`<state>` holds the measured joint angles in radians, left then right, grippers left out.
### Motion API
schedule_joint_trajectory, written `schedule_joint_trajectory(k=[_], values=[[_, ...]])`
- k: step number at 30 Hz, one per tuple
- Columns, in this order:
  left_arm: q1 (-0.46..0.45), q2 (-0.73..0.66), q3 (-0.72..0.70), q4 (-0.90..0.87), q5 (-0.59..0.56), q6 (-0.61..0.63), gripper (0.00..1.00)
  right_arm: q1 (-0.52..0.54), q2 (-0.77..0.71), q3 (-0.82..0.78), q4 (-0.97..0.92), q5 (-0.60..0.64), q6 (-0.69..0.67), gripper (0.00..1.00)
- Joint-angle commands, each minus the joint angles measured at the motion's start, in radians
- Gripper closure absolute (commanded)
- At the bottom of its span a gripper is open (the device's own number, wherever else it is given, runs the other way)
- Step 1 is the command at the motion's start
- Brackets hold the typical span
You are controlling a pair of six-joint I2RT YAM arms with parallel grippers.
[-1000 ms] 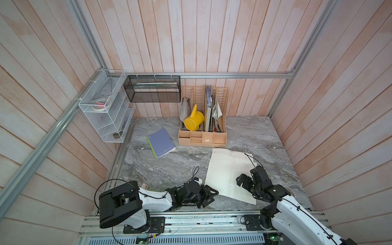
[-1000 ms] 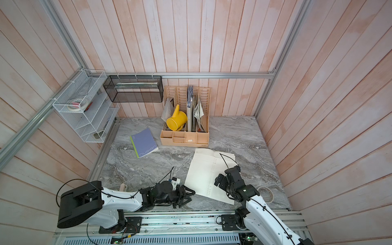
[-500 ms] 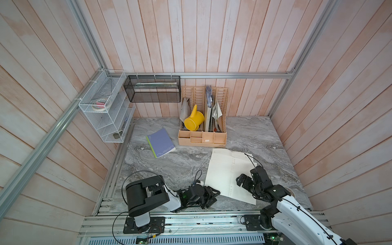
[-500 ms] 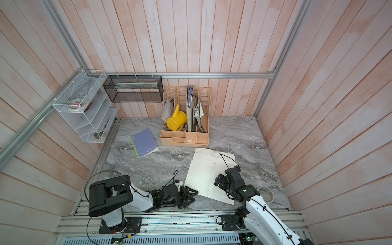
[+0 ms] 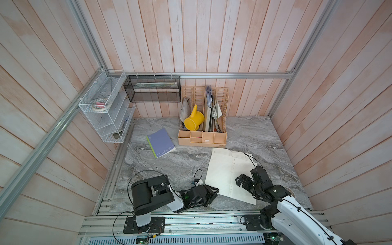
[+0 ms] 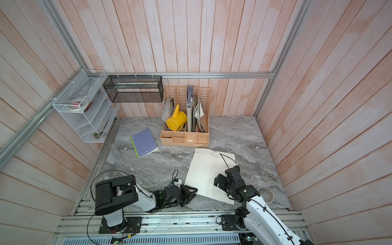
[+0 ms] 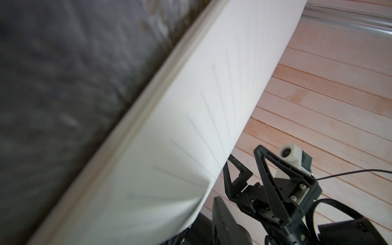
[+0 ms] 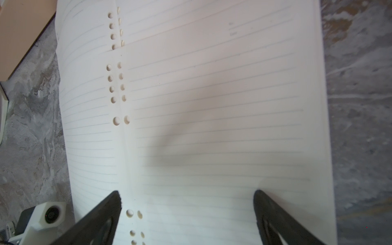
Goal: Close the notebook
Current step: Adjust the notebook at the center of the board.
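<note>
White lined pages of the open notebook point(image 5: 224, 171) lie on the grey marble table point(image 5: 169, 167), before the right arm. The right gripper point(image 8: 186, 193) angles down over them, jaws spread wide, holding nothing. The left gripper point(image 5: 212, 194) sits low at the notebook's near corner, arm stretched along the table; whether it pinches the page is unclear.

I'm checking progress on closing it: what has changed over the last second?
The left arm's bulky black link swung across toward the notebook, and the left pincer edged up to its near corner. Whether it grips the page is unclear. The right pincer stayed open over the pages; the notebook still lies open.
</note>
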<state>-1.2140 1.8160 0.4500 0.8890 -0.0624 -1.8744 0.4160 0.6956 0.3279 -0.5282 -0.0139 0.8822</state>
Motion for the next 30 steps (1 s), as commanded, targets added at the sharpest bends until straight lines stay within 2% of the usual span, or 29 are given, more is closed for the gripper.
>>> schedule_joint_trajectory(k=[1,2,6,11,16,22,25,30], values=[[-0.002,0.022,0.015,-0.078,-0.038,0.024,0.8,-0.005,-0.001,0.009,-0.017,-0.009,-0.015,0.02],[-0.002,0.021,0.016,-0.09,-0.037,0.02,0.86,-0.005,0.001,0.008,-0.018,-0.009,-0.016,0.02],[-0.005,0.005,0.012,-0.101,-0.026,0.025,1.0,-0.004,0.004,0.009,-0.016,-0.011,-0.019,0.02],[-0.01,-0.026,-0.012,-0.09,-0.023,0.044,1.0,-0.005,-0.008,0.013,-0.02,0.002,-0.017,0.02],[-0.016,-0.103,-0.018,-0.111,-0.038,0.122,1.0,-0.003,-0.021,0.079,-0.05,0.004,-0.026,0.02],[-0.015,-0.26,0.032,-0.266,-0.075,0.308,1.0,0.009,0.034,0.177,-0.042,0.003,-0.048,0.02],[-0.016,-0.341,0.019,-0.309,-0.109,0.351,1.0,0.035,0.075,0.212,-0.006,0.007,-0.051,0.02],[-0.015,-0.509,0.021,-0.493,-0.174,0.424,1.0,0.087,0.159,0.259,0.079,0.007,-0.049,0.02]])
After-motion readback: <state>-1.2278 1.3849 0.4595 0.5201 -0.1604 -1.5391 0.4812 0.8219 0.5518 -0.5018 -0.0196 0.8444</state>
